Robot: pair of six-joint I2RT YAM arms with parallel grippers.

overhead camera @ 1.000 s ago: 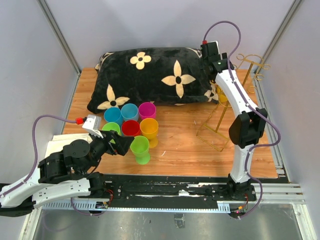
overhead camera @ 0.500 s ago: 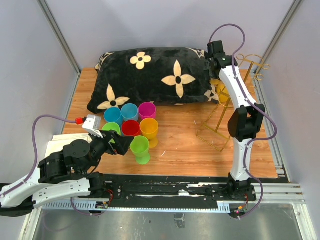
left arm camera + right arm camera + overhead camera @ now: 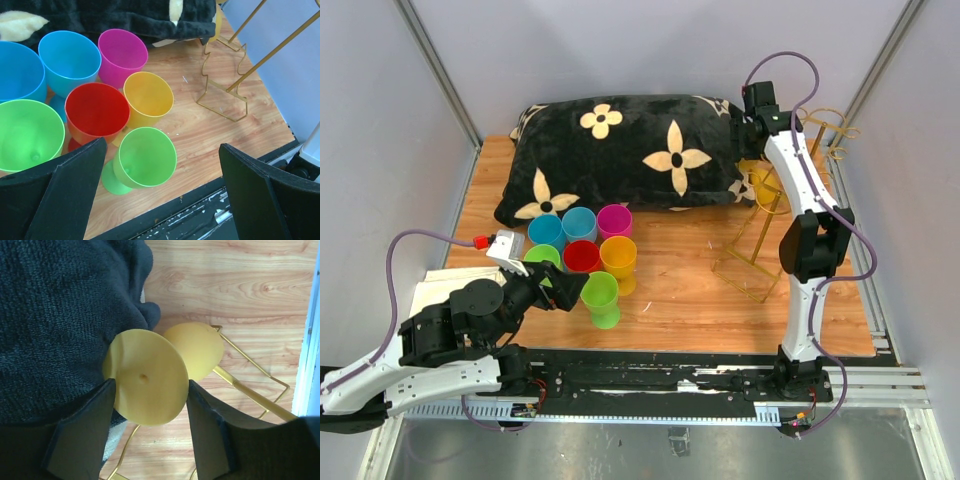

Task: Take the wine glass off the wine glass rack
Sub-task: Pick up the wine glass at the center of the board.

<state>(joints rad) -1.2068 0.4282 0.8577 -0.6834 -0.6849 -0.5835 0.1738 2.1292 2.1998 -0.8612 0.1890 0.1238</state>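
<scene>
Checking cups (image 3: pixel 97 112): empty; yellow wine glass (image 3: pixel 145 382) inverted on rack (image 3: pixel 250 396); my right claw (image 3: pixel 150 386) spread astride its foot; left claw (image 3: pixel 162 146) spread.

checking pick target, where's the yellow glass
The wine glass hangs foot-up on the rack, top view's back right, beside the black pillow, between the fingers of the right gripper.

Top view: high at the near edge, covering the whole bench (image 3: pixel 680 250). Left wrist: high, facing forward. Right wrist: close, facing down. All three share the rack (image 3: pixel 255 396).

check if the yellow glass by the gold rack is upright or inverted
Inverted: yellow glass shows its foot toward the right wrist camera, bowl beyond.
</scene>
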